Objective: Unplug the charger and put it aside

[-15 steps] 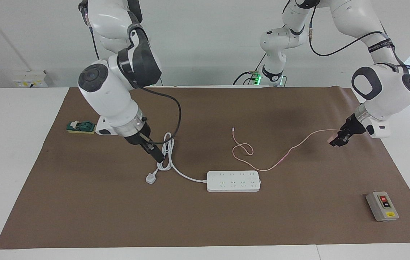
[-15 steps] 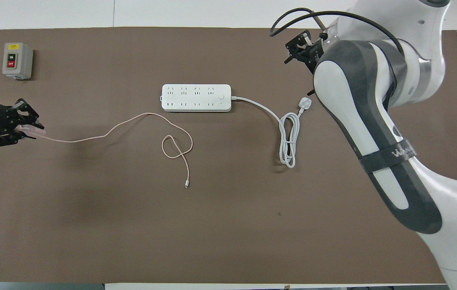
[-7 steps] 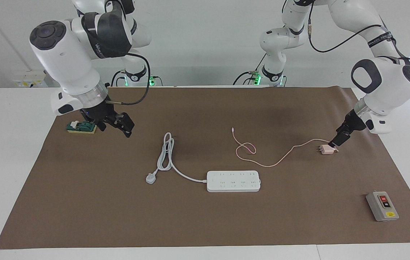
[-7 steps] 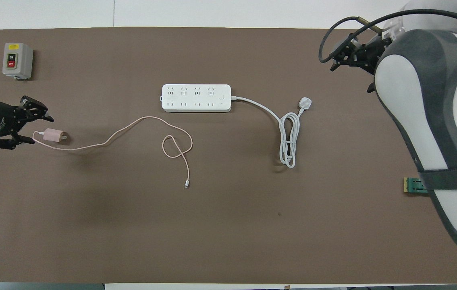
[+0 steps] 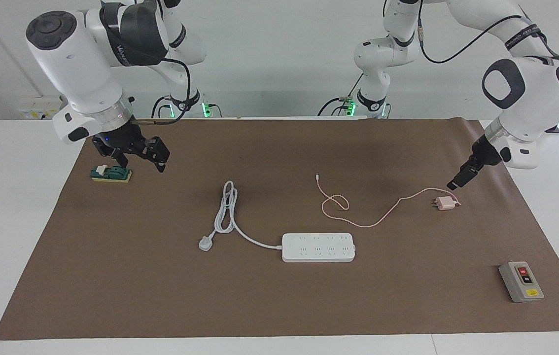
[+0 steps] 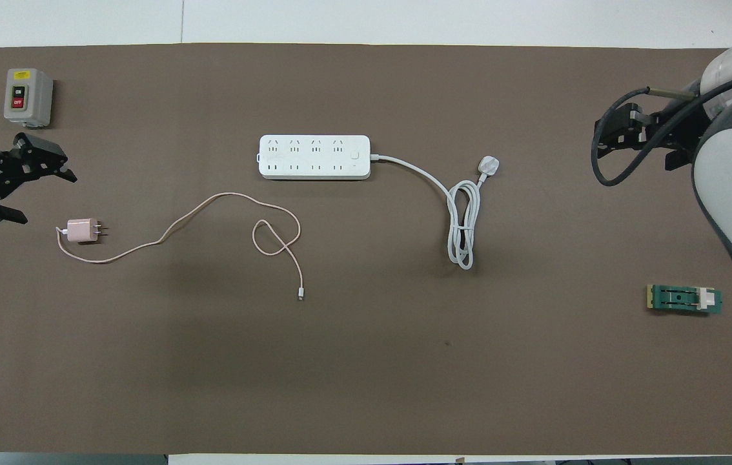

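Note:
The pale-pink charger (image 5: 444, 203) (image 6: 81, 230) lies on its side on the brown mat, toward the left arm's end of the table. Its prongs are free and point toward the white power strip (image 5: 318, 247) (image 6: 313, 157). Its thin pink cable (image 5: 383, 215) (image 6: 230, 201) loops across the mat, nearer to the robots than the strip. My left gripper (image 5: 453, 185) (image 6: 48, 199) hangs open and empty well above the charger, not touching it. My right gripper (image 5: 144, 160) (image 6: 605, 139) is raised near the right arm's end of the mat, holding nothing.
The strip's thick white cord and three-pin plug (image 5: 205, 243) (image 6: 489, 165) lie coiled beside it. A grey switch box (image 5: 521, 281) (image 6: 28, 97) stands at the mat's corner farthest from the robots at the left arm's end. A small green block (image 5: 111, 173) (image 6: 684, 299) sits near the right gripper.
My left gripper opened, let the charger drop onto the mat and rose away from it. The right arm drew back from the white cord toward its own end of the table.

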Controlling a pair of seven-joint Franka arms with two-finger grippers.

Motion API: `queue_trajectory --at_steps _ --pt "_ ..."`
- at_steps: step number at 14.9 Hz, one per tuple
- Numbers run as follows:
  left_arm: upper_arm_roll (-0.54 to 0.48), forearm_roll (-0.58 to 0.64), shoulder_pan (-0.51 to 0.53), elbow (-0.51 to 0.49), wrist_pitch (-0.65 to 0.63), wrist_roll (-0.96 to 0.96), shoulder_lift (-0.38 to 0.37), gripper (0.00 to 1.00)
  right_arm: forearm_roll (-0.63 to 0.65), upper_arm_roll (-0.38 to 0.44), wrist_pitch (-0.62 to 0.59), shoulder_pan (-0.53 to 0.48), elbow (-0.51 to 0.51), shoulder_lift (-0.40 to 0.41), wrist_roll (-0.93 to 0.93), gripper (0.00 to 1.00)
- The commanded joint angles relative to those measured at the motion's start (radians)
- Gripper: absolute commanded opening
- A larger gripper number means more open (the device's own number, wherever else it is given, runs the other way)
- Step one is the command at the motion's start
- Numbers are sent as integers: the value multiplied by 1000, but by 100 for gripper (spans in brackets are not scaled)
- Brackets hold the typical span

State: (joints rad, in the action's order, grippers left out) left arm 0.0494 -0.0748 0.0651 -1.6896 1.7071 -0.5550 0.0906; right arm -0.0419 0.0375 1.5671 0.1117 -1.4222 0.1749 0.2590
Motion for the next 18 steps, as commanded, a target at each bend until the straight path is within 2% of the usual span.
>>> queue_trajectory --at_steps 1,5,7,10,13,15,18 --pt "-11 55 -37 99 -131 93 6 100 23 -8 21 -18 -78 -61 -41 100" --pt "-13 82 -80 117 -257 176 -17 100 23 -8 60 -20 -202 -153 -58 100" --pt "-9 79 -77 102 -267 201 -38 100 23 -8 71 -23 -241 -189 -70 100" --pt "23 76 -73 100 -280 337 -41 100 23 -8 67 -64 -238 -187 -92 100" --pt "9 70 -73 106 -270 362 -46 100 28 -8 65 -92 -230 -183 -98 100" --pt "4 59 -80 103 -212 432 -46 100 34 -8 67 -92 -230 -183 -112 100" --pt "4 55 -79 110 -242 438 -57 100 69 -8 73 -89 -230 -183 -127 100"
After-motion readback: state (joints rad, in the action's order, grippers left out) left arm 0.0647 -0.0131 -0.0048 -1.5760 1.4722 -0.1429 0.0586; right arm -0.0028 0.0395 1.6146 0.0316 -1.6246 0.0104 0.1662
